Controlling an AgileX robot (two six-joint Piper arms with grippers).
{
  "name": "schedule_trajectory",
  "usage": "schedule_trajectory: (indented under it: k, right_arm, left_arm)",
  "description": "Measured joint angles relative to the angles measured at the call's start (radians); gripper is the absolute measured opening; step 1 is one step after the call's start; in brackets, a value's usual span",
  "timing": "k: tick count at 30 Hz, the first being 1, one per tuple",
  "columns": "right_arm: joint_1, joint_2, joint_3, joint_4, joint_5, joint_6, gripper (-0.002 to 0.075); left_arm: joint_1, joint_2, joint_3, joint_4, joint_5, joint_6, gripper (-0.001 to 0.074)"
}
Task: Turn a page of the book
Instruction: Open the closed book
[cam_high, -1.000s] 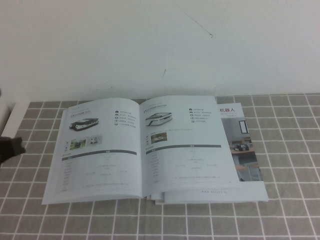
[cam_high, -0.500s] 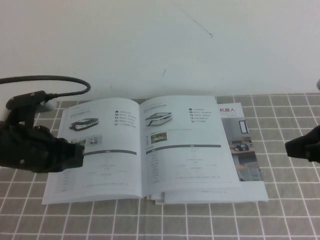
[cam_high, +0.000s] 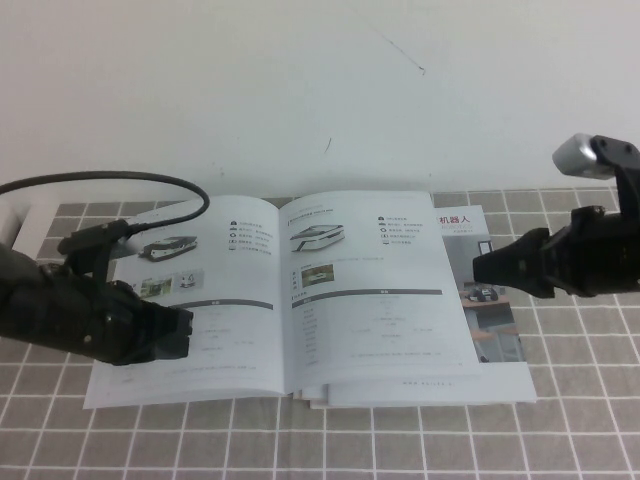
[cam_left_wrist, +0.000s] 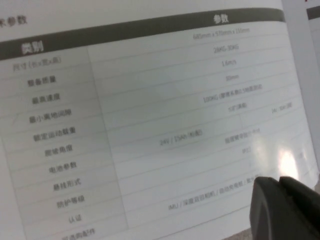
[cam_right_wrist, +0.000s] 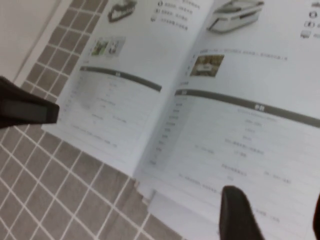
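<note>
Left gripper (cam_high: 178, 335) first: its black fingers (cam_left_wrist: 285, 207) look pressed together with no gap showing, nothing pinched between them, tips hovering a few centimetres above the glossy paper of the left-hand leaf, roughly 9 o'clock from the spine in the high view. They don't actually touch the paper.

Right gripper (cam_high: 478, 266) is over at 3 o'clock, above the outer edge of the right-hand leaf. Its dark fingers (cam_right_wrist: 240, 212) are spread well apart with just paper showing between them, holding nothing.

Both are working over the thin white softcover catalogue book (cam_high: 300, 300), lying open and flat on the grey checked tabletop (cam_high: 560, 420), far edge near the white wall (cam_high: 300, 90). The thin white glossy page (cam_high: 375, 285) with the flat white-and-black vehicle photo and the grey-bar spec table is the right-hand leaf, lying flat, not lifted. Peeking out past it toward 3 o'clock is a lower leaf with a room photo (cam_high: 492, 300). A black cable (cam_high: 120, 178) arcs off the left arm around 10 o'clock.
</note>
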Motion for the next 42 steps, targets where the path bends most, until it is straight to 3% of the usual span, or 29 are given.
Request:
schedule_trajectory:
  k: [5,19,42]
  right_arm:
    - [0.0,0.114,-0.059,0.104,-0.003,-0.091,0.0323]
    - [0.0,0.363,-0.168,0.108,0.003,-0.122,0.0336]
    - [0.051,0.451,-0.216,0.065,-0.111,-0.113,0.0336]
  left_arm:
    - [0.0,0.076,-0.002,-0.055,-0.011,0.078,-0.0004]
    - [0.0,0.182,-0.015,-0.048,-0.017,0.099,-0.0004]
    - [0.0,0.182,-0.016,-0.048,-0.009,0.104,-0.0004]
